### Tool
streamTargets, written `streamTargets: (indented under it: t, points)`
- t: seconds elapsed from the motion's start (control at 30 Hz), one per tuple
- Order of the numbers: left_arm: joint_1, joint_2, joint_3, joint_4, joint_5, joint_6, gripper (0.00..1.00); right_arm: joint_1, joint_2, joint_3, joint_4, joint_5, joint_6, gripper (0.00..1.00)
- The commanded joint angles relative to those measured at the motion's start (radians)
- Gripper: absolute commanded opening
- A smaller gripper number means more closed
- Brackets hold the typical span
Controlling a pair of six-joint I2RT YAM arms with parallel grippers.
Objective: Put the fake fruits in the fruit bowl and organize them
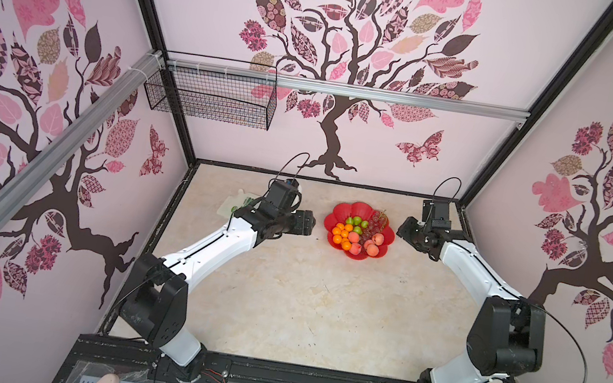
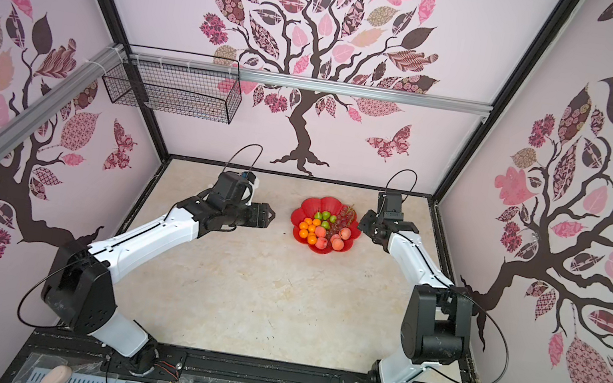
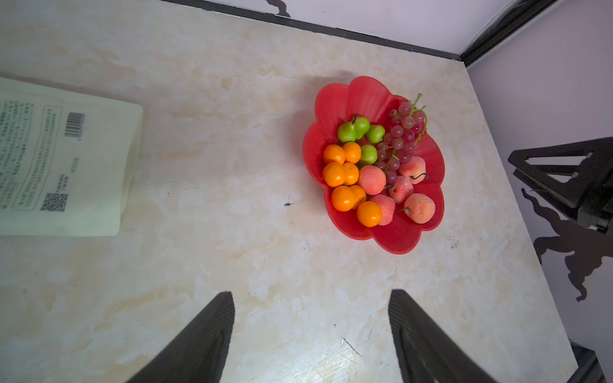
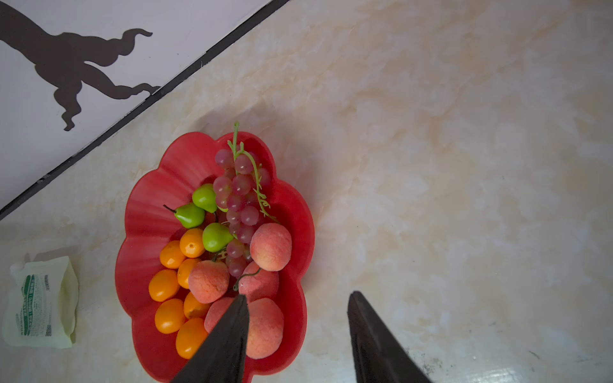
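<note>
Left gripper, right gripper gape empty; wrist views show pouch, seemingly half-hidden above.

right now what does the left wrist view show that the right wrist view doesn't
Only the left wrist: the wall corner and all four pears. Only the right wrist: the green label on the pouch. Both: the fruit bowl holding oranges, peaches and grapes, the pouch, the table.

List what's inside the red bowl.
In the fruit bowl: seven oranges, four pears, five peaches, one grape bunch. Fruit covers the bowl's centre, so anything beneath is hidden.
</note>
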Motion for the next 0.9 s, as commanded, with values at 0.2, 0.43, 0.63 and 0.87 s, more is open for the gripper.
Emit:
streamTargets:
  t: [0.2,0.43,0.63,0.87]
  points:
    - [0.047,-0.119,-0.152,0.084,-0.024,-0.065,0.78,-0.071,0.229,0.277,-0.155,0.048,-0.044,0.45]
    - [0.085,-0.132,-0.181,0.13,0.016,-0.104,0.78,-0.086,0.362,0.419,-0.216,0.026,-0.04,0.39]
    - [0.089,-0.121,-0.173,0.125,0.022,-0.11,0.78,-0.085,0.517,0.588,-0.328,-0.007,-0.064,0.38]
    - [0.102,-0.118,-0.175,0.136,0.038,-0.122,0.78,-0.086,0.634,0.707,-0.418,-0.096,-0.083,0.37]
